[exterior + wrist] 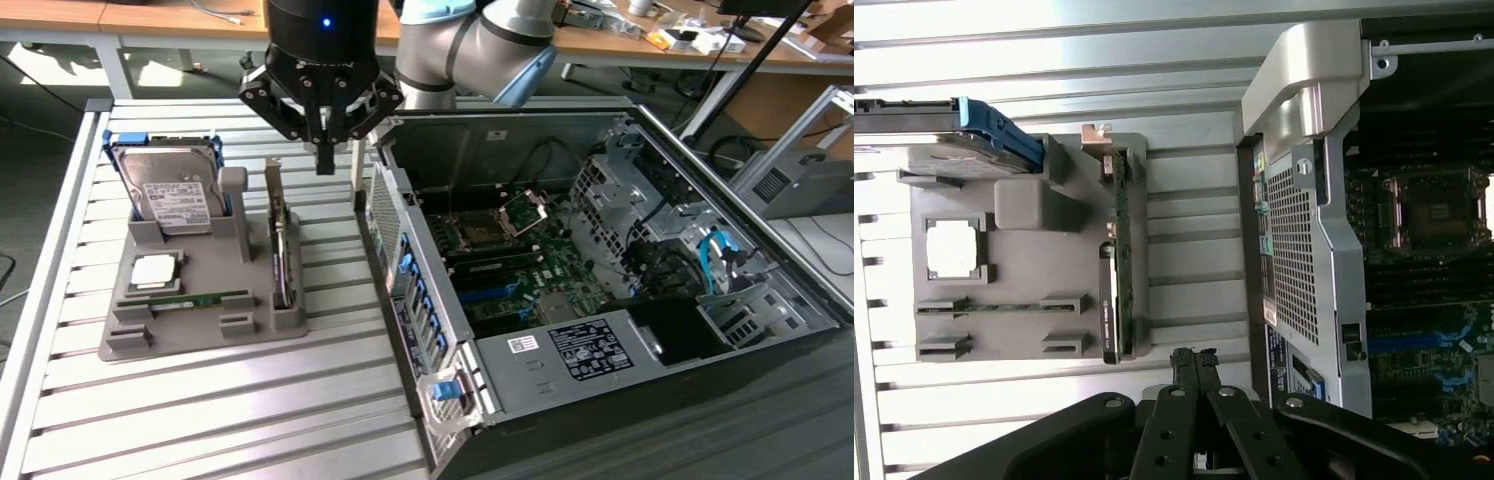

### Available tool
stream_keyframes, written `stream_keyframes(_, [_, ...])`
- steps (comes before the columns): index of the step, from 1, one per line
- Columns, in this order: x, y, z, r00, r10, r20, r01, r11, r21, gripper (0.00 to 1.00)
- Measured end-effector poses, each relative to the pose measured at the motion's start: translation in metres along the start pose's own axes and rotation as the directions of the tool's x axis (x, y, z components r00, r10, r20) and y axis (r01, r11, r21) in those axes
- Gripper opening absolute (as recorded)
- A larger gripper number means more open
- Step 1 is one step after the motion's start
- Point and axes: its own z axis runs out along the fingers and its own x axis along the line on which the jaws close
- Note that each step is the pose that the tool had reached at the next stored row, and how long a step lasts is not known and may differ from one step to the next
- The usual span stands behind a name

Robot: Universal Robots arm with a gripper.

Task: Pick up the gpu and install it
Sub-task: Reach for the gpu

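The hand [324, 160] hangs with its fingers pressed together and holding nothing, above the gap between the gray holder [200, 330] and the open computer case [400, 250]. The gpu [278, 235] stands on edge in the holder's slot nearest the case, untouched, on the slatted counter [200, 420]. Lowered like this, the shut fingers would likely pass beside the card instead of straddling it. The case wall is near enough to snag the hand, too.
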Motion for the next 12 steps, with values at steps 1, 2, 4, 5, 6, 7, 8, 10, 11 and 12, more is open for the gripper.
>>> stream_keyframes(1, [0.0004,0.0000,0.0000,1.0000,0.000,0.0000,0.000,1.0000,0.0000,0.11])
stream_keyframes(2, [0.0011,-0.0001,-0.0001,1.0000,0.000,0.0000,0.000,1.0000,0.0001,0.11])
stream_keyframes(4, [0.0030,-0.0002,-0.0001,1.0000,0.000,0.0000,0.000,1.0000,0.0001,0.11])
stream_keyframes(5, [0.0038,-0.0003,-0.0001,1.0000,0.000,0.0000,0.000,1.0000,0.0001,0.11])
stream_keyframes(6, [0.0043,-0.0003,-0.0001,1.0000,0.000,0.0000,0.000,1.0000,0.0002,0.11])
stream_keyframes(7, [0.0049,-0.0004,-0.0001,1.0000,0.000,0.0000,0.000,1.0000,0.0001,0.11])
stream_keyframes(8, [0.0054,-0.0004,-0.0001,1.0000,0.000,0.0000,0.000,1.0000,0.0002,0.11])
stream_keyframes(10, [0.0064,-0.0005,-0.0002,1.0000,0.000,-0.0001,0.000,1.0000,0.0003,0.11])
stream_keyframes(11, [0.0073,-0.0006,-0.0002,1.0000,0.000,-0.0001,0.000,1.0000,0.0003,0.11])
stream_keyframes(12, [0.0084,-0.0006,-0.0002,1.0000,0.000,0.0000,0.000,1.0000,0.0002,0.11])
